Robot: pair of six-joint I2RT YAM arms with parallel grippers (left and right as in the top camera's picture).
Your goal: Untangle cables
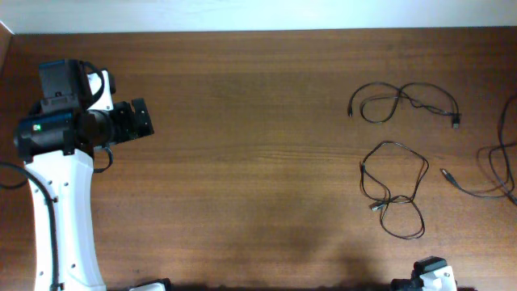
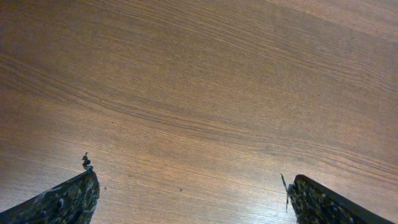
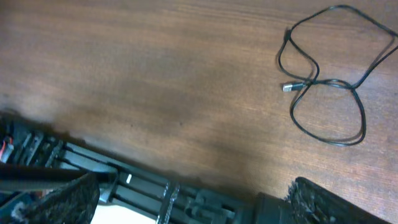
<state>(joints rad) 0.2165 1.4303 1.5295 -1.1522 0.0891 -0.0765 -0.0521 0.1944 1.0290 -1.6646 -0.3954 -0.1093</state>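
Note:
Three thin black cables lie apart on the right side of the wooden table. In the overhead view one loops at the far right (image 1: 412,100), one forms a figure-eight below it (image 1: 390,200), and one (image 1: 452,181) runs off the right edge. The figure-eight cable also shows in the right wrist view (image 3: 317,82), far from the fingers. My left gripper (image 1: 139,120) is open and empty over bare wood at the far left (image 2: 193,186). My right gripper (image 3: 189,193) is open and empty, raised at the table's front edge. Only a bit of the right arm (image 1: 430,275) shows overhead.
The left arm's white link (image 1: 60,210) stands along the left side. Black arm-base hardware (image 3: 143,186) lies along the front edge under my right gripper. The table (image 1: 242,162) is brown wood with a pale wall behind it.

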